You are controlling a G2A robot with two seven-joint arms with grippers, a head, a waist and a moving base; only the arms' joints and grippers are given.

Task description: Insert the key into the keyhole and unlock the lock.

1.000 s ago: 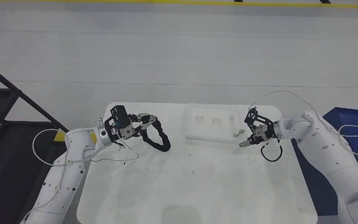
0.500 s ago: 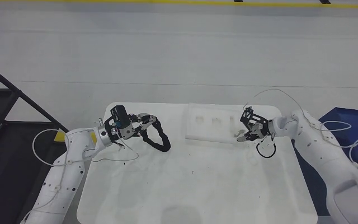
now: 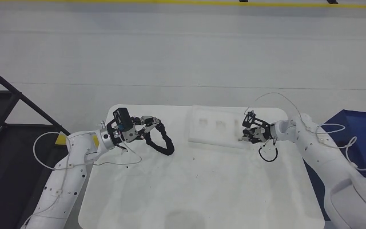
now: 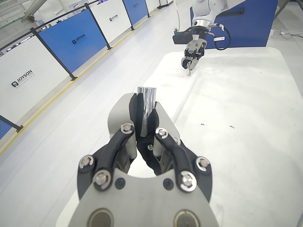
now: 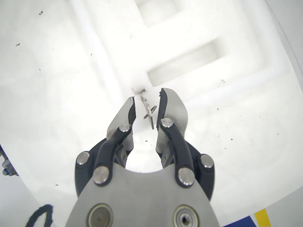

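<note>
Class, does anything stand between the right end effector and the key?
Nothing visible does: the key is between the open jaws of the right end effector, over the tray.

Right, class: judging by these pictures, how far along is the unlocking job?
Done: the left gripper is shut on the lock. In hand: the right gripper, open, straddles the key on the foam tray. Left: grip the key, carry it over, insert it into the lock, turn.

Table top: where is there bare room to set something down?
The near half of the table is bare, from the foam tray to the near edge. Crowded: far left, where the left gripper holds the lock, and the tray's right end, at the right gripper and key.
</note>
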